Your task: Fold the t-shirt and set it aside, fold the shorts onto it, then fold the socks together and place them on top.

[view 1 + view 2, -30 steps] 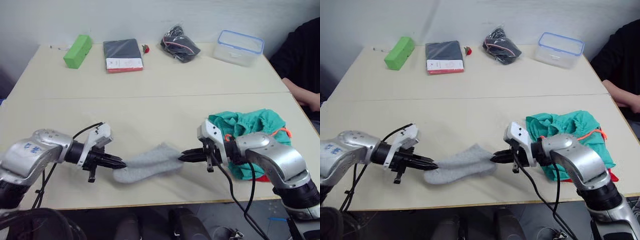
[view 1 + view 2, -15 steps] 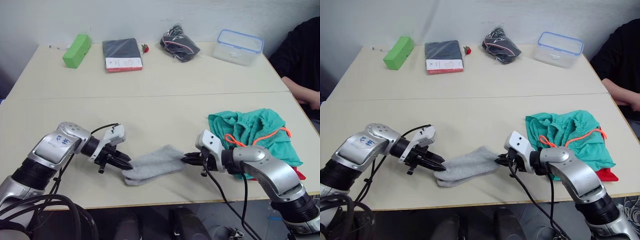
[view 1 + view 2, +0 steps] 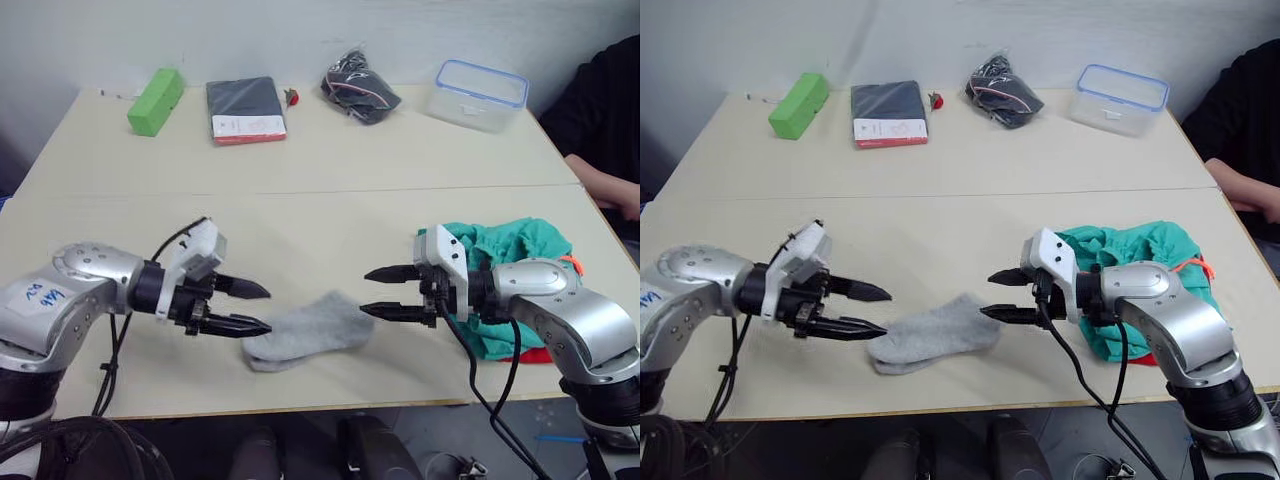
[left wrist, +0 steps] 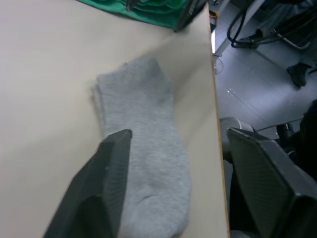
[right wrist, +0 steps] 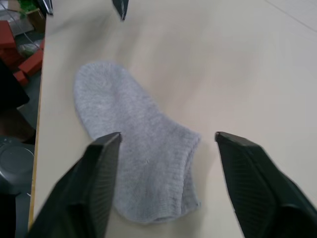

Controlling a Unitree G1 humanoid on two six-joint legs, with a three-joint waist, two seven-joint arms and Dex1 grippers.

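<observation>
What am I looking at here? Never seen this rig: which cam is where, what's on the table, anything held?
It is a two-armed humanoid robot at a pale table. Two pictures come from the stereo camera on its head, looking down over its arms. The other two come from cameras on each wrist, looking along that arm's two black fingers.

The left tool and the right tool are both open and hold nothing. The grey socks lie flat on the table between them. Behind the right arm lie the teal shorts, bunched on the red t-shirt.

Along the far edge: a green block, a dark packaged garment, a dark bagged bundle and a clear lidded box.
</observation>
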